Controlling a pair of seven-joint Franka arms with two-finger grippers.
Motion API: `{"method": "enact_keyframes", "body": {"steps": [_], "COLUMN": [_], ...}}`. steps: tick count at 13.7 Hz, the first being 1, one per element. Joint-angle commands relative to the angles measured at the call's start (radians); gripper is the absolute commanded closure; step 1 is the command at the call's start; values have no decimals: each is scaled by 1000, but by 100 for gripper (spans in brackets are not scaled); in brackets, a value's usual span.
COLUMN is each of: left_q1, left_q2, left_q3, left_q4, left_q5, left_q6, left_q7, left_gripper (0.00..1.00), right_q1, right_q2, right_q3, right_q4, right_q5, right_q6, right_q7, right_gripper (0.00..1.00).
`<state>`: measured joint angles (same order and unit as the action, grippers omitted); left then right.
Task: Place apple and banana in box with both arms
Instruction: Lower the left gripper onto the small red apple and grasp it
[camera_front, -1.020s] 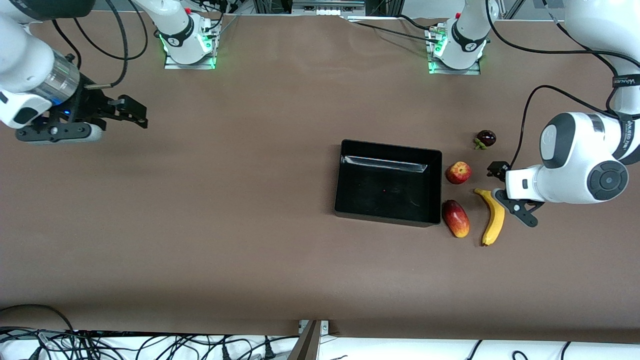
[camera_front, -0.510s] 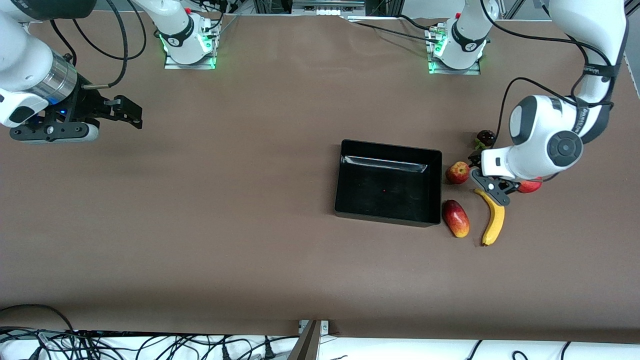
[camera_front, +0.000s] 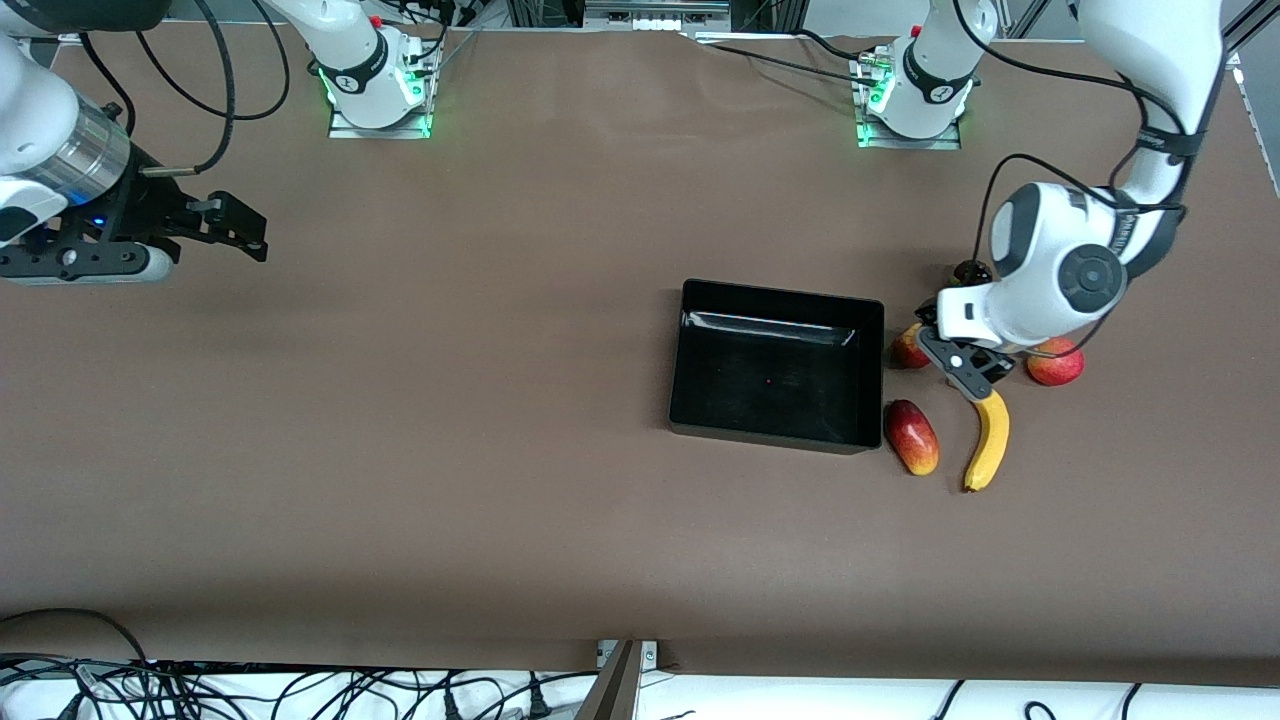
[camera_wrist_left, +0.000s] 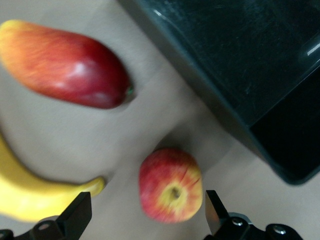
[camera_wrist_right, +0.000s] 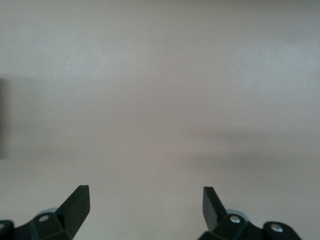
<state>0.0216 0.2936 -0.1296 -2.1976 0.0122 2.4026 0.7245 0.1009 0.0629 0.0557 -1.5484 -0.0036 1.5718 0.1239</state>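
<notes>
Nothing boxed yet: box (camera_front: 775, 365) empty, apple (camera_wrist_left: 171, 184) and banana (camera_front: 988, 440) on worktop. Left gripper (camera_front: 958, 362) over apple, right gripper (camera_front: 215, 222) waited; both jaws wide, empty.

Left gripper (camera_front: 950, 355) low, wrist bent down, jaws spread wide. Right gripper (camera_front: 245, 228) waits at its own end, jaws apart.

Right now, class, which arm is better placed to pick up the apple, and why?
The left arm. Its open tool hangs right over the apple, beside the box. The right tool waits, open, over bare table at the right arm's end, with no fruit near it.
</notes>
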Motion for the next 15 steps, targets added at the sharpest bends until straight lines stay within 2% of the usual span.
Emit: {"method": "enact_keyframes", "body": {"steps": [1, 8, 9, 11, 13, 15], "left_q1": [29, 44, 44, 46, 52, 69], "left_q2": [-37, 25, 32, 50, 48, 39], "left_q3": [-15, -18, -18, -16, -13, -16], "left_q4": [-103, -105, -105, -102, -99, -93], "left_q5": [-9, -9, -9, -9, -8, -8], "left_q6": [98, 167, 167, 167, 165, 155], "left_q7": [59, 104, 124, 141, 147, 153], "left_gripper": [0, 0, 6, 58, 92, 96], "right_q1": [-6, -7, -7, -6, -6, -4], "right_q2": [6, 9, 14, 14, 12, 12], "right_q3": [10, 10, 10, 12, 10, 12], "right_q4": [7, 8, 8, 8, 7, 5], "right_q5": [-7, -19, -19, -19, -19, -19], "right_q6": [-13, 31, 33, 31, 18, 16], "right_q7": [2, -1, -1, -1, -1, -4], "right_gripper": [0, 0, 0, 0, 0, 0]}}
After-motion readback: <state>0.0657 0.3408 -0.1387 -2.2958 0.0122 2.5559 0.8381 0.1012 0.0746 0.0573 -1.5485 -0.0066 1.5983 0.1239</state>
